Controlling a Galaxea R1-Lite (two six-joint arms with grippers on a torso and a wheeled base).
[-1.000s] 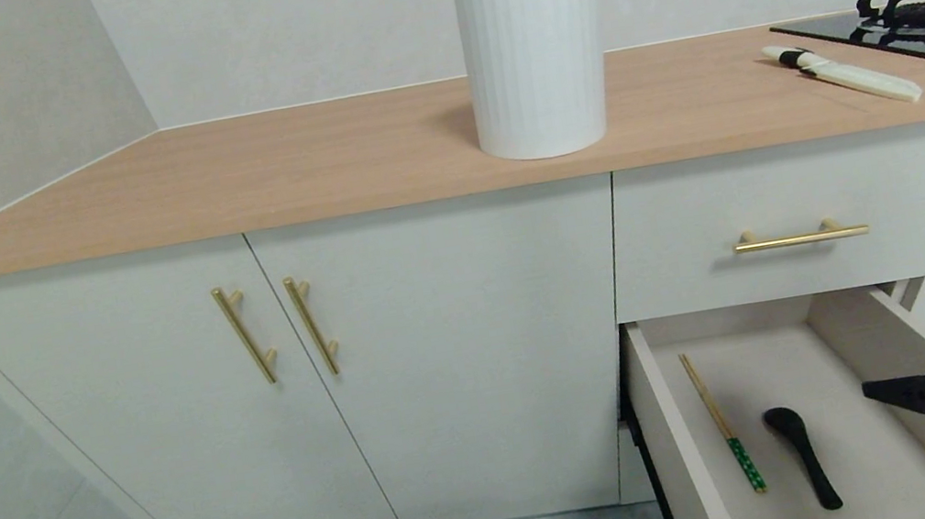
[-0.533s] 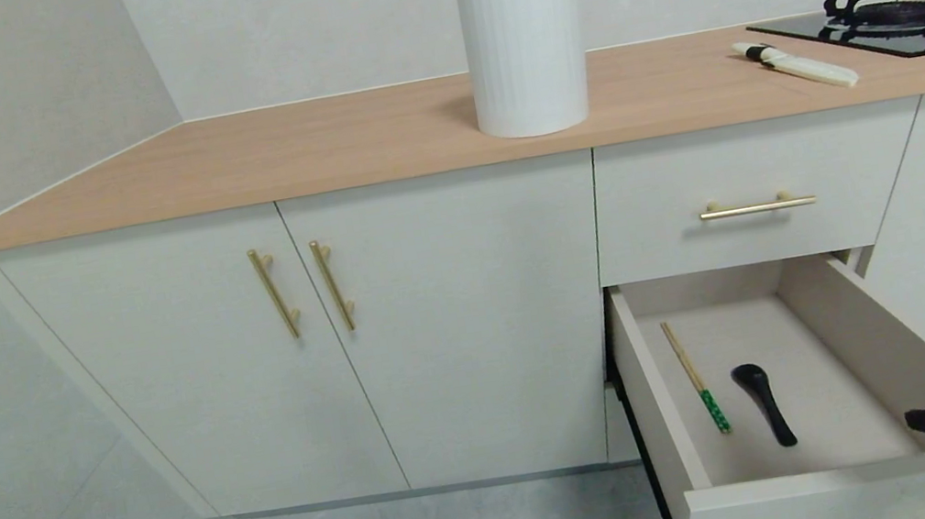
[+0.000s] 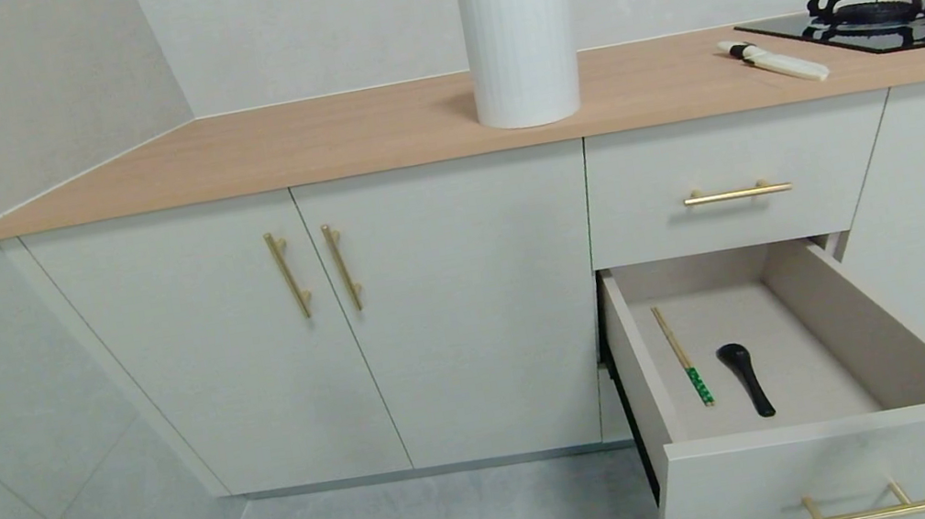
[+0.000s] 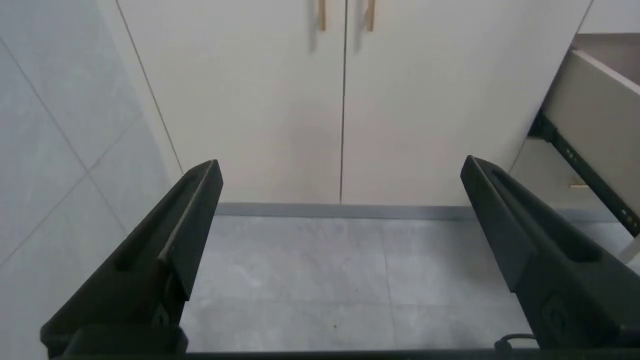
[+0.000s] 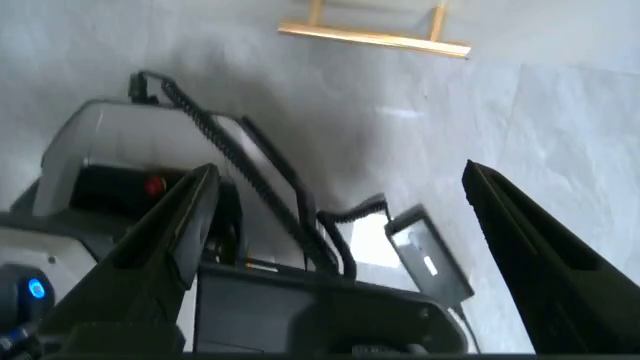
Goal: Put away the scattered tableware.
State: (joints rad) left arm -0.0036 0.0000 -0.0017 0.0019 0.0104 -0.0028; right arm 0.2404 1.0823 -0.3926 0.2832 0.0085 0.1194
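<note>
Lying side by side in the open drawer (image 3: 863, 326) at lower right: chopsticks (image 3: 682, 357) and a black spoon (image 3: 744, 368), just apart. Resting on the desk (image 3: 314, 139) at upper right: a pale knife (image 3: 770, 59). Gaping wide, holding nothing: left pincer (image 4: 340, 250) and right pincer (image 5: 340, 250).

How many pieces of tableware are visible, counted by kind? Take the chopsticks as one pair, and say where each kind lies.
Chopsticks, in the open drawer: 1 pair
Black spoon, in the same drawer, beside the chopsticks: 1
Knife, on the counter: 1
Total: 3
</note>
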